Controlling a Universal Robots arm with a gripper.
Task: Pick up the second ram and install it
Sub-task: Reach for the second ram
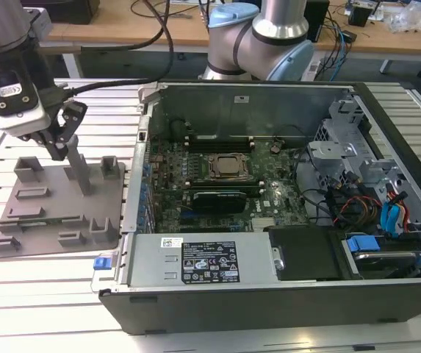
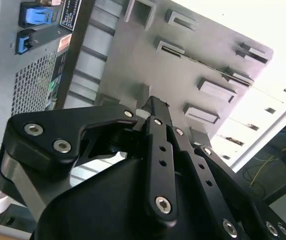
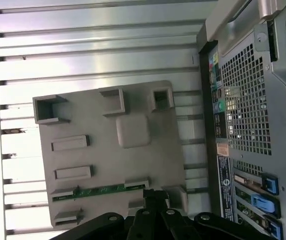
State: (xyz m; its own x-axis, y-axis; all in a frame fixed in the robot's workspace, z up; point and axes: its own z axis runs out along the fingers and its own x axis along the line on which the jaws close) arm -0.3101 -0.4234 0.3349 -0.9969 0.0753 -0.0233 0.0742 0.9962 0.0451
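Can't tell if my gripper (image 1: 61, 149), upper left of exterior view over grey tray (image 1: 52, 220), is open; second ram (image 3: 100, 190) looks light, stiff, fragile, so I'd pinch its flat faces mid-length.

Matt plastic tray (image 3: 133, 165), circuit-board second ram (image 3: 100, 190), shiny ribbed metal table (image 3: 83, 50)

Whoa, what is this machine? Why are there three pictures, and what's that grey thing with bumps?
It is a robot arm with a gripper for a hand. The exterior view comes from a camera standing apart. The two wrist views come from cameras riding on the arm. On the metal table sit an open computer and a grey tray. In the first wrist view the tray holds a thin green stick, the second ram. The gripper hangs well above the tray.
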